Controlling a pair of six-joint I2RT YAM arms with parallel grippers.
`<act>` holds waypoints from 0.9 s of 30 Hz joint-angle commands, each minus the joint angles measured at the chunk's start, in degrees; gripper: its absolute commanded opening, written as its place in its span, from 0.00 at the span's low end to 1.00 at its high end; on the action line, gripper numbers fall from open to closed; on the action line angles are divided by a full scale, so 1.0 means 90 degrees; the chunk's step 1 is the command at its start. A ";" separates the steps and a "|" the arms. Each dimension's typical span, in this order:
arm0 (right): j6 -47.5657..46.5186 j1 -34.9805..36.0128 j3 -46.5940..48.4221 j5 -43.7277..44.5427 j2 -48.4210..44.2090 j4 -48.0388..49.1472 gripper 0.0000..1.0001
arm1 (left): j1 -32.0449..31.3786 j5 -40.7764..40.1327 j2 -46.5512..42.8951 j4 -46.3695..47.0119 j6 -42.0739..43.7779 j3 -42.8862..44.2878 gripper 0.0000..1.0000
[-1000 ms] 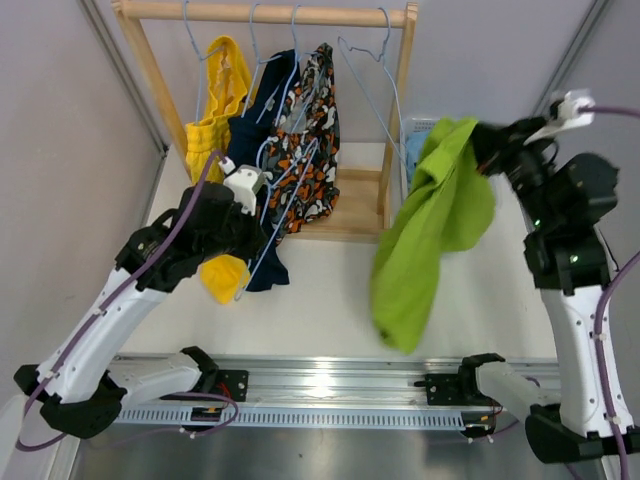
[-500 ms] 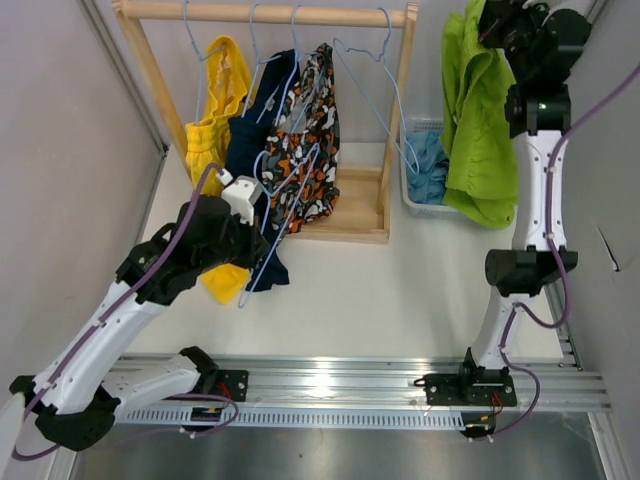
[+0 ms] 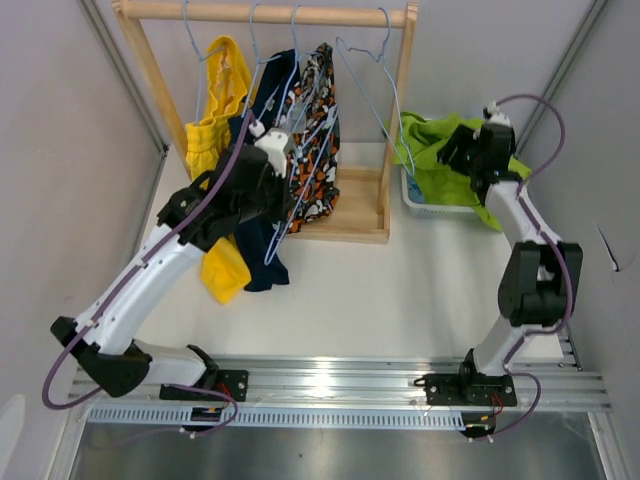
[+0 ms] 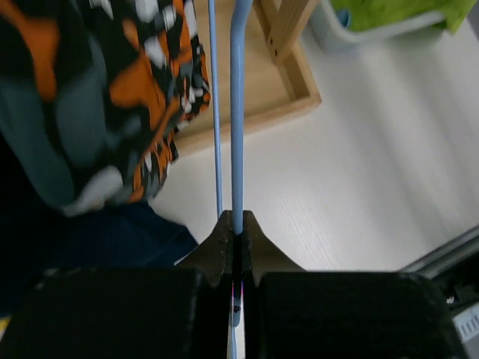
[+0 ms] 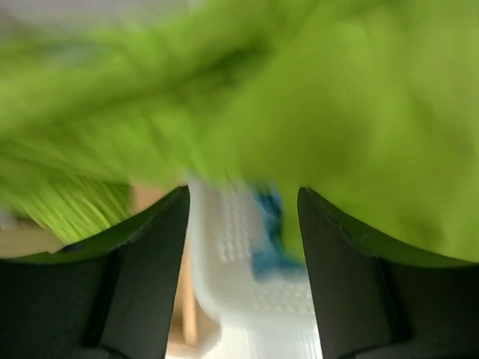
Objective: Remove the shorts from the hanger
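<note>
The lime green shorts (image 3: 440, 165) lie draped over the white basket (image 3: 415, 205). My right gripper (image 3: 470, 150) hovers just above them, open. In the right wrist view nothing sits between its fingers (image 5: 153, 247), and the green shorts (image 5: 299, 90) fill the blurred space beyond. My left gripper (image 3: 270, 152) is shut on a blue wire hanger (image 4: 237, 112) beside the patterned shorts (image 3: 315, 135). The yellow shorts (image 3: 215, 110) and the navy shorts (image 3: 262, 250) also hang on the rack.
The wooden rack (image 3: 400, 110) stands at the back with its base (image 3: 350, 215) on the table, and one bare blue hanger (image 3: 370, 75) hangs on it. Light blue fabric (image 5: 269, 239) shows inside the basket (image 5: 239, 254). Grey walls close in on both sides.
My right arm came down from high up to the basket. Its gripper opened, and the green shorts now lie on the basket. My left gripper rose toward the rack with the hanger.
</note>
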 commanded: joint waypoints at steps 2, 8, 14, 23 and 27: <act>0.0291 -0.0031 -0.1715 0.0360 -0.1999 0.0687 0.66 | -0.0019 -0.0478 0.0919 0.0450 0.0375 0.1568 0.00; 0.0223 -0.0001 -0.3485 0.0145 -0.4021 0.0340 0.65 | -0.0019 -0.0634 0.2363 0.0246 0.0405 0.3472 0.00; 0.0330 -0.0001 -0.4355 -0.0254 -0.5476 -0.0004 0.65 | -0.0019 -0.0829 0.3712 0.0041 0.0366 0.5562 0.00; 0.0360 0.0545 -0.4512 -0.0529 -0.5967 -0.0258 0.65 | 0.0225 -0.0792 0.4612 0.1124 0.0063 0.6296 0.00; 0.0399 0.0682 -0.4580 -0.0558 -0.5977 -0.0180 0.64 | 0.0352 -0.0713 0.4836 0.1495 0.0044 0.6394 0.00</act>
